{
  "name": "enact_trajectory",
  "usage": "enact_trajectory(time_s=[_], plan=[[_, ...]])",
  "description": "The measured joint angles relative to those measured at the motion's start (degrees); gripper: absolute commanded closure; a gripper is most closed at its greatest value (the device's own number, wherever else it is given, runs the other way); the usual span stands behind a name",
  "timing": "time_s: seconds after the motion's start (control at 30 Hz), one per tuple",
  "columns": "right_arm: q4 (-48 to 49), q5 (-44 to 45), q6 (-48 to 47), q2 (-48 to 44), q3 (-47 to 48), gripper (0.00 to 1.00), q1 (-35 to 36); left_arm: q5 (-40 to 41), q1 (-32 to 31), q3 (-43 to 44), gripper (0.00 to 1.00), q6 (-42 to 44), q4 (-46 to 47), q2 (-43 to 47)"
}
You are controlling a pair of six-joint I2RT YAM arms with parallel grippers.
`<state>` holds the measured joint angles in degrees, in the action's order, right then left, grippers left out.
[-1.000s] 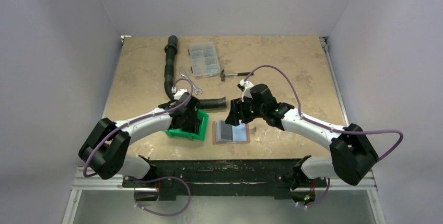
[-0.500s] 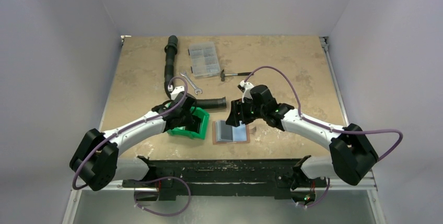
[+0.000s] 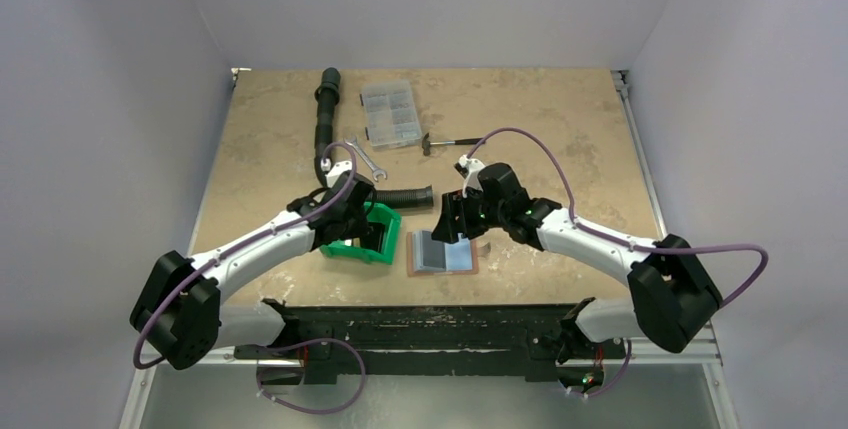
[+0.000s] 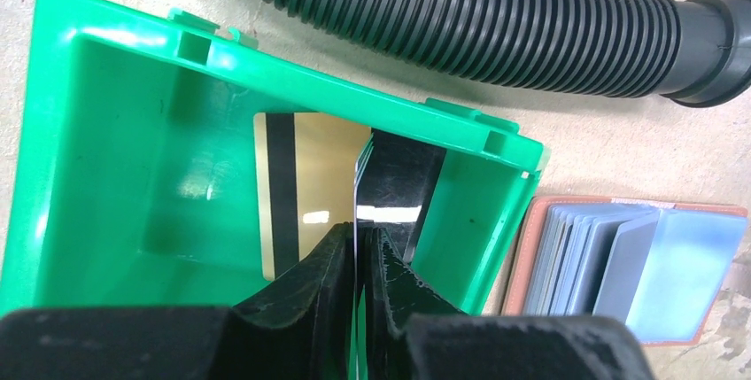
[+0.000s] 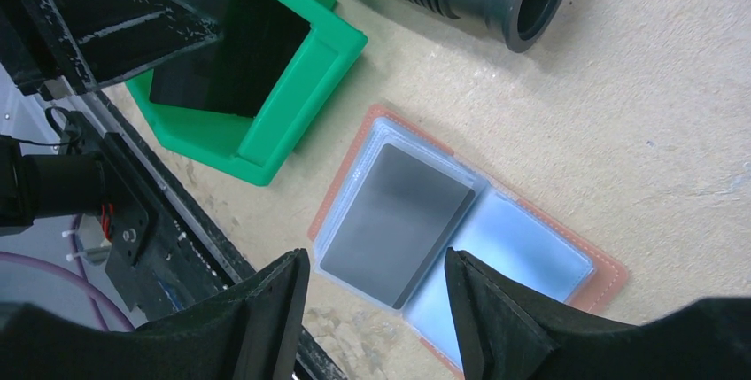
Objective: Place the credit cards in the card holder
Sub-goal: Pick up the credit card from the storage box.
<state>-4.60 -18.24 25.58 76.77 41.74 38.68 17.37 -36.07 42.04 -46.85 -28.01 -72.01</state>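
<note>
The card holder [image 3: 442,251] lies open on the table, grey-blue pockets up, with a grey card [image 5: 398,212] in its left pocket. Left of it sits a green bin [image 4: 266,79] holding a gold credit card [image 4: 310,176] and a black credit card [image 4: 398,185]. My left gripper [image 4: 359,238] reaches into the bin and is shut on a third card. The top view shows this gripper [image 3: 362,227] over the bin. My right gripper [image 5: 374,260] hovers open above the card holder [image 5: 531,247], touching nothing.
A black corrugated hose [image 4: 496,26] runs just behind the bin, its open end near the holder. Farther back lie a clear compartment box [image 3: 390,114], a wrench [image 3: 365,159] and a small hammer [image 3: 450,141]. The table's near edge is close to the holder.
My left gripper has closed onto a third card in the bin, and the left arm has shifted slightly. The right arm has stayed still.
</note>
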Motion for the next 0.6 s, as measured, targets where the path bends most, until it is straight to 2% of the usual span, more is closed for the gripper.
enact_trajectory(time_s=[0.33, 0.5, 0.6], plan=[[0.0, -0.8, 0.4, 2.2, 0.0, 0.33, 0.0, -0.2, 0.0, 2.3, 0.92, 1.7, -3.0, 0.3], [0.5, -1.8, 1.2, 3.2, 0.8, 0.30, 0.1, -1.8, 0.3, 4.6, 1.00, 3.4, -3.4, 0.3], [1.1, -2.5, 2.0, 3.6, 1.9, 0.28, 0.3, -3.8, 1.6, 5.5, 1.00, 4.5, -3.5, 0.3]])
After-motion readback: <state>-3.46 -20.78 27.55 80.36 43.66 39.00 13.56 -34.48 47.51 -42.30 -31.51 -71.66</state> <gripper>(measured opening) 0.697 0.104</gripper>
